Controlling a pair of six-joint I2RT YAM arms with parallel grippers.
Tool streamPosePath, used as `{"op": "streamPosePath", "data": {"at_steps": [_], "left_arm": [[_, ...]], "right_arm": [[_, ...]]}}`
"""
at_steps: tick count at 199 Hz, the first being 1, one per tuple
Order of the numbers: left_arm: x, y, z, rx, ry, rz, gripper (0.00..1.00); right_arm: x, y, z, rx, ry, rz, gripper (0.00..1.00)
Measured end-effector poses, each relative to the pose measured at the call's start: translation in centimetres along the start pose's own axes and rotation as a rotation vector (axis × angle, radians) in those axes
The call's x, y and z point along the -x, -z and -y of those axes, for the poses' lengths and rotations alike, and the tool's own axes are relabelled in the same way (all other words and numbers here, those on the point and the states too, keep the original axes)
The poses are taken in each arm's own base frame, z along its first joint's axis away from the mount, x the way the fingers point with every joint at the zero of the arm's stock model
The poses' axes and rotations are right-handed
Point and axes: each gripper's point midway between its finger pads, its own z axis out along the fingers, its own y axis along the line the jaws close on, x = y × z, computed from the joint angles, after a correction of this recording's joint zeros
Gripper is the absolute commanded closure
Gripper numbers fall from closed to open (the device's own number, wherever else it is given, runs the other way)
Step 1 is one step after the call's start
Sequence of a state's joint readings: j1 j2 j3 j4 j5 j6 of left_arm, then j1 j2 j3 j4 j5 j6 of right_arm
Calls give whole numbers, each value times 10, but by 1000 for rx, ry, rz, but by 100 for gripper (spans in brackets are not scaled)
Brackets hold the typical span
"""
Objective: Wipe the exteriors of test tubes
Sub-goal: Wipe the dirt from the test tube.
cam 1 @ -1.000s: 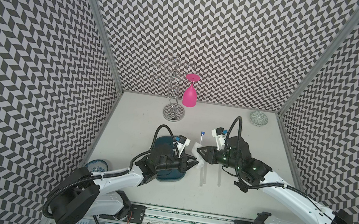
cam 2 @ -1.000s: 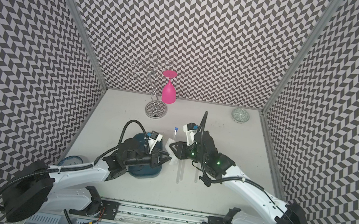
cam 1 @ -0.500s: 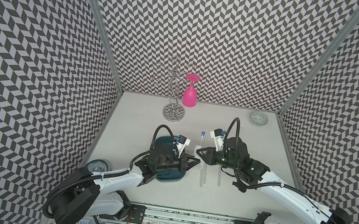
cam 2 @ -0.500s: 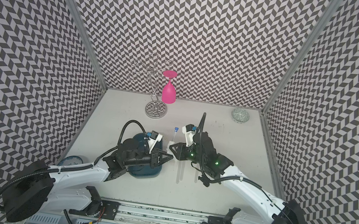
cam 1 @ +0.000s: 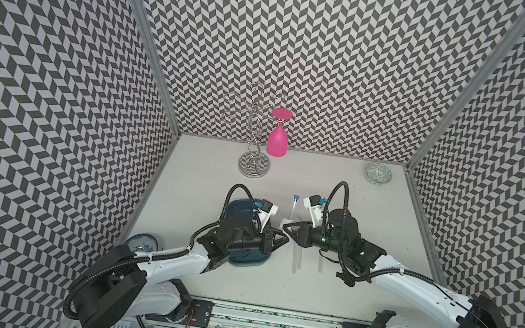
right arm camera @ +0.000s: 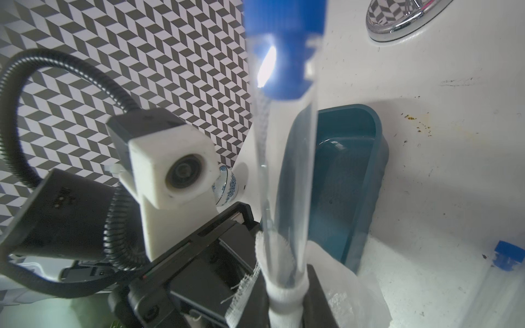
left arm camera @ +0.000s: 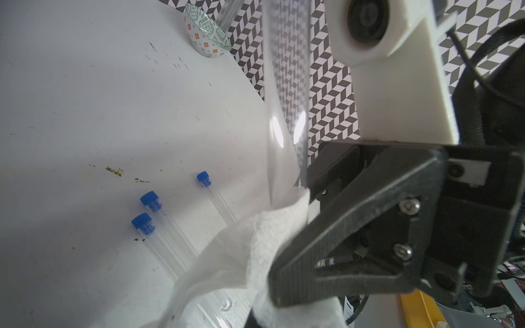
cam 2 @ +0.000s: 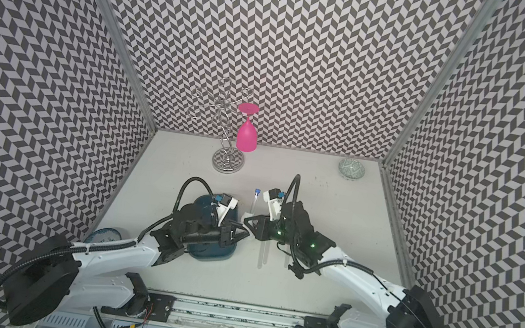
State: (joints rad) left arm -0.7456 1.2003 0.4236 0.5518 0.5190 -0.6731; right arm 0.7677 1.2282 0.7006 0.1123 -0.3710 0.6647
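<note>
One clear test tube (cam 1: 292, 210) with a blue cap (right arm camera: 284, 48) sticks out towards the back wall from where both grippers meet. White tissue (left arm camera: 255, 241) wraps its lower end (right arm camera: 287, 292). My right gripper (right arm camera: 287, 301) is shut on that wrapped end, a finger on each side. My left gripper (cam 1: 283, 238) faces it tip to tip, shut, with the tissue spilling from its jaws and hiding them. Three more test tubes lie on the table, two together (cam 1: 297, 261) and one apart (cam 1: 320, 263), their blue caps (left arm camera: 149, 198) showing in the left wrist view.
A teal tray (cam 1: 240, 207) lies under my left wrist. At the back stand a wire rack (cam 1: 251, 167) with a hanging pink glass (cam 1: 278, 139) and a patterned bowl (cam 1: 378, 172). A blue-and-white bowl (cam 1: 143, 242) sits front left. Patterned walls close three sides.
My right gripper has slid slightly left towards the left gripper and its jaws have narrowed onto the wrapped tube. The left arm and the tube have stayed put.
</note>
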Motion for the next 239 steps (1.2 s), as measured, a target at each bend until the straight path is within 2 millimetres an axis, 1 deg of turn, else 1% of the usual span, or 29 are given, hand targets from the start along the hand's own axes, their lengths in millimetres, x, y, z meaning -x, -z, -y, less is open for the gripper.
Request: {"op": "streamPosePath", "data": {"at_steps": [57, 85, 112, 139, 172, 216, 239], "left_arm": [[0, 0, -2, 11, -2, 1, 93], [10, 3, -10, 46, 0, 43, 93], [22, 7, -14, 75, -5, 95, 93], [28, 10, -13, 84, -11, 120, 93], [26, 10, -14, 87, -9, 113, 93], [2, 5, -9, 62, 1, 15, 93], [-4, 5, -8, 55, 0, -10, 93]], "right_arm": [[3, -2, 2, -1, 3, 16, 89], [15, -13, 2, -9, 14, 1, 89], [27, -20, -3, 12, 31, -18, 89], [32, -22, -7, 32, 51, -28, 90], [27, -22, -5, 44, 52, -26, 90], [-2, -11, -1, 72, 14, -1, 90], [-8, -9, 0, 83, -3, 12, 90]]}}
